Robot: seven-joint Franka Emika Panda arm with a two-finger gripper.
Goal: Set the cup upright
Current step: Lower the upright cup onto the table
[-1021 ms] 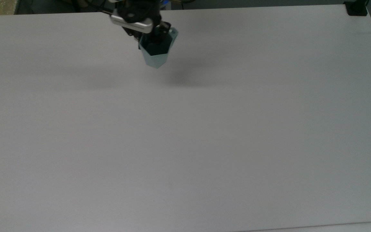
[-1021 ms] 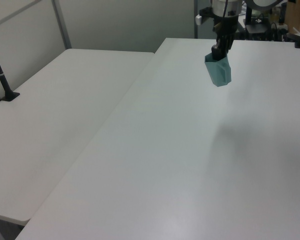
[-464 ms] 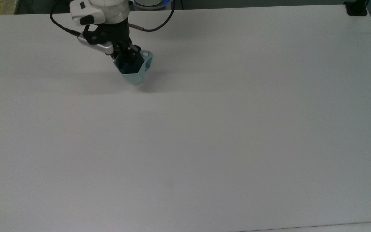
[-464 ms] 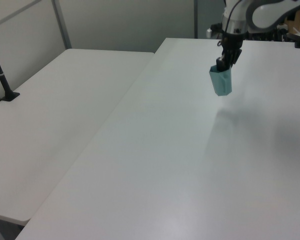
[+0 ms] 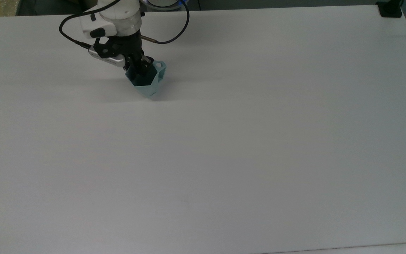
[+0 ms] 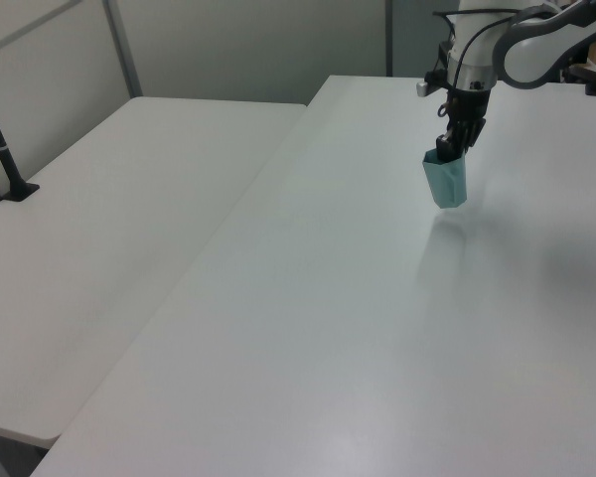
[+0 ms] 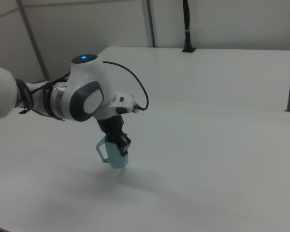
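The pale teal faceted cup [image 5: 146, 79] hangs mouth-up, slightly tilted, from my gripper [image 5: 140, 67], which is shut on its rim with one finger inside the mouth. Its small handle [image 5: 159, 66] points toward the top view's right. In the left view the cup [image 6: 445, 181] tapers downward, its narrow base just over the white table [image 6: 377, 328]. In the right view the cup [image 7: 115, 155] sits under the gripper [image 7: 121, 144], handle [image 7: 102, 150] to the right view's left, base very close to the tabletop; whether it touches I cannot tell.
A second white table [image 6: 109, 219] adjoins at the left view's left, with a black post [image 6: 5, 154] on it. A black mount [image 5: 389, 8] sits at the table's far right corner in the top view. A black cable [image 5: 167, 37] loops behind the wrist.
The gripper carried the cup down and toward the top view's left, from high above the table to just over the surface. In the last half second it barely shifted and sank slightly.
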